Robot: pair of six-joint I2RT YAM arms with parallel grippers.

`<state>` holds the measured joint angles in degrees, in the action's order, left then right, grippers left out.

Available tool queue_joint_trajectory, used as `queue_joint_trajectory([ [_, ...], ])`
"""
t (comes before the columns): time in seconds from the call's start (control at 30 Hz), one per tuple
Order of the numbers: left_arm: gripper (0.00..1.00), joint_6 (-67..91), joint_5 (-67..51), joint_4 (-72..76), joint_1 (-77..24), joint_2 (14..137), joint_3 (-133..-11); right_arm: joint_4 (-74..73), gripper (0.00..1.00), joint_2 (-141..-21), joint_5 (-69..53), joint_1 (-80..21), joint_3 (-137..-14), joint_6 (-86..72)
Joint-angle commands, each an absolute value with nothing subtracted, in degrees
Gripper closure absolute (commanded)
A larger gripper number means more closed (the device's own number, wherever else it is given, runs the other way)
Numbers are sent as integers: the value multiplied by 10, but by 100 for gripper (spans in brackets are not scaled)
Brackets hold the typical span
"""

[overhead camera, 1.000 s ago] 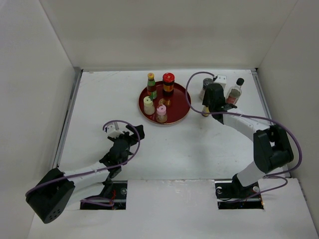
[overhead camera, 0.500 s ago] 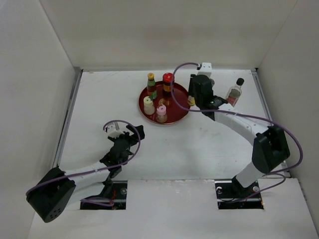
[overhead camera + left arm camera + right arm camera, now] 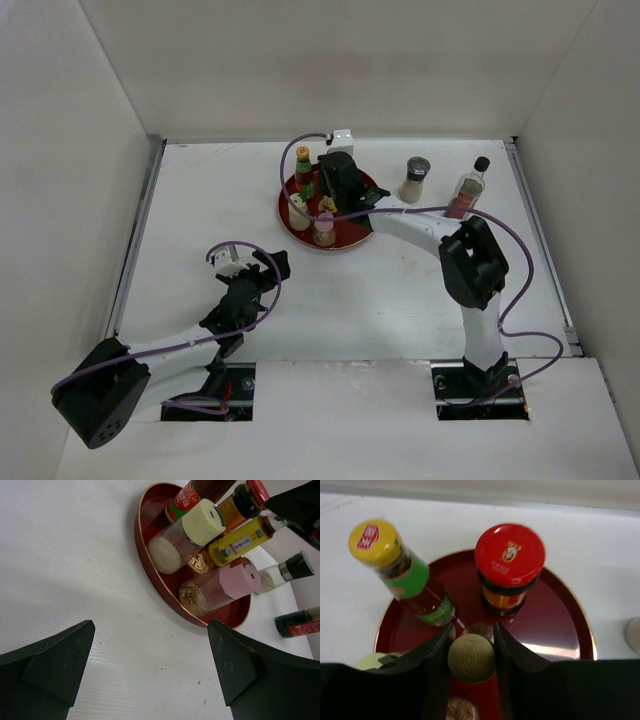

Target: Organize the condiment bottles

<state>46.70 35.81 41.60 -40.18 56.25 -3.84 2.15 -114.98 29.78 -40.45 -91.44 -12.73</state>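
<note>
R gripper [image 3: 472,630]: jaws drawn in to cap width, clamped on gold cap of the amber bottle [image 3: 471,658], one finger touching each side. Bottle is over the round red plate [image 3: 570,630]; can't tell if its base rests on it. Ahead of my R jaws, both on plate: red-lidded dark jar [image 3: 509,555] just ahead and slightly right of tips, green-red banded bottle [image 3: 415,582] w/ yellow cap ahead-left. Cream-capped shaker [image 3: 372,661] is only a sliver outside my left-hand finger. L gripper [image 3: 150,627]: jaws spread wide, nothing btwn them, over bare table [image 3: 75,555]. From L jaws the plate lies ahead and right; pink-capped shaker [image 3: 240,578] is nearest on it, cream one beyond, amber btwn the two. Grey-lidded shaker [image 3: 285,572] and tall clear black-capped bottle [image 3: 295,625] stand off the plate, far right of L jaws, well apart from R jaws.
</note>
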Motion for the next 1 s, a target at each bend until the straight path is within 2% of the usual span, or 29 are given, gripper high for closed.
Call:
queue_joint_trajectory([
  [0.0,0,466,366,445,-405,557,-51,74,63,-1144,291,-412,-955,-124],
  [0.23,0,466,359,448,-407,556,-52,116,62,-1172,294,-428,-921,-122],
  [0.33,0,466,356,450,-407,550,-49,127,56,-1177,297,-432,-904,-123],
  [0.57,0,466,352,450,-406,553,-51,132,51,-1180,301,-435,-882,-129],
  [0.73,0,466,348,447,-401,546,-49,132,30,-1137,300,-437,-871,-138],
  [0.97,0,466,348,450,-401,555,-51,133,3,-1002,294,-428,-812,-140],
])
